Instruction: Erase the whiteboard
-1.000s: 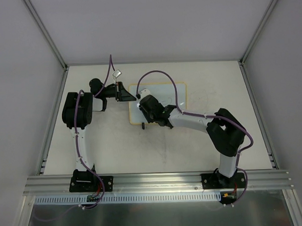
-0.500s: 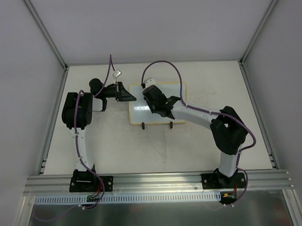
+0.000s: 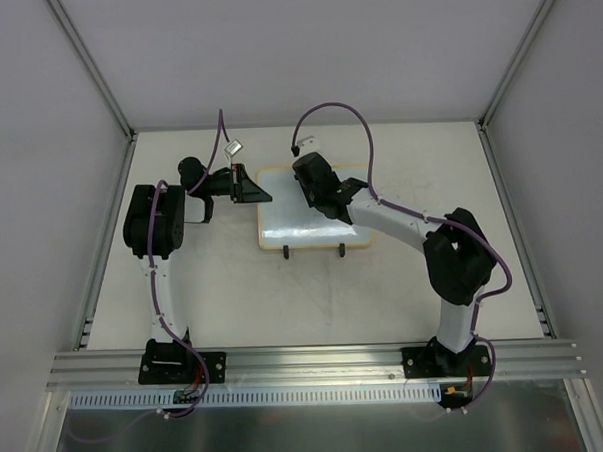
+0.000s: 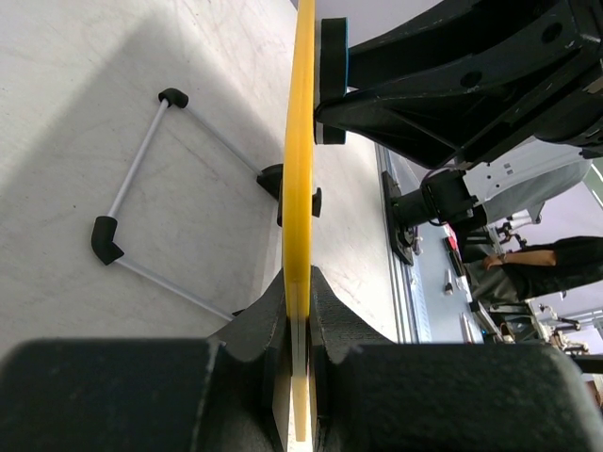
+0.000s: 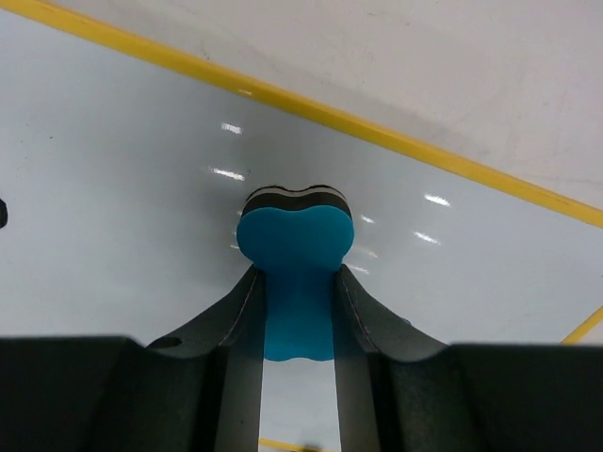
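The whiteboard (image 3: 297, 228) stands tilted at the table's middle, glossy white in a thin yellow frame, two black feet (image 3: 286, 253) at its near edge. My left gripper (image 3: 257, 191) is shut on the board's left frame edge; the left wrist view shows that yellow edge (image 4: 299, 141) pinched between the jaws of the left gripper (image 4: 299, 292). My right gripper (image 3: 318, 181) stands over the board's far middle, shut on a blue eraser (image 5: 295, 243) whose dark pad presses on the white surface (image 5: 122, 188). No writing shows near the right gripper (image 5: 295, 282).
A thin wire stand with black end caps (image 4: 141, 155) rests on the table under the board. An aluminium rail (image 3: 318, 363) runs along the near edge by the arm bases. White walls close in the table on three sides.
My right gripper has carried the eraser across the board, from its near left part toward the far edge and slightly right. The left gripper and board have stayed put.
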You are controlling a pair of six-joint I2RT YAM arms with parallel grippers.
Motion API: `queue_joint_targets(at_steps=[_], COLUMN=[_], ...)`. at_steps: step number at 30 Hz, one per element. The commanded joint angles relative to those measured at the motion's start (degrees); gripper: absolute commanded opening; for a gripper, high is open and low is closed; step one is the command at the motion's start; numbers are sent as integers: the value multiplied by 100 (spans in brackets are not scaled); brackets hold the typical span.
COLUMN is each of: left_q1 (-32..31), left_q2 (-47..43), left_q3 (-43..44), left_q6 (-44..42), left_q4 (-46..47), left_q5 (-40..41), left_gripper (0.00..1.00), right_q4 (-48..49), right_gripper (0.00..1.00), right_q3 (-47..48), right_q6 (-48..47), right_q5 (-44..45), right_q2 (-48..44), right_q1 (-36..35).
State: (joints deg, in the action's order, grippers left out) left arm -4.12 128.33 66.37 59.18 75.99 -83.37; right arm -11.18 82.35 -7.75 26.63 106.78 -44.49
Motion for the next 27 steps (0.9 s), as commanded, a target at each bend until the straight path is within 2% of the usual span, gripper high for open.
queue_joint_targets(at_steps=[1, 13, 21, 27], left_q1=[-80, -80, -80, -80], left_q2=[-230, -230, -239, -239], left_q3=[-1, -10, -19, -10], left_q6=[-56, -64, -55, -55], left_q4=[1331, 1331, 1331, 1340], left_q5=[-557, -566, -566, -566], left_gripper=[0, 0, 0, 0], right_q4=[-165, 380, 468, 459], right_gripper=[0, 0, 0, 0], right_q3=[-332, -1748, -1907, -1942], right_q6=[159, 957, 995, 925], right_q5=[131, 264, 395, 378], right_q2=[106, 26, -43, -376], right_q1=[-68, -868, -886, -553])
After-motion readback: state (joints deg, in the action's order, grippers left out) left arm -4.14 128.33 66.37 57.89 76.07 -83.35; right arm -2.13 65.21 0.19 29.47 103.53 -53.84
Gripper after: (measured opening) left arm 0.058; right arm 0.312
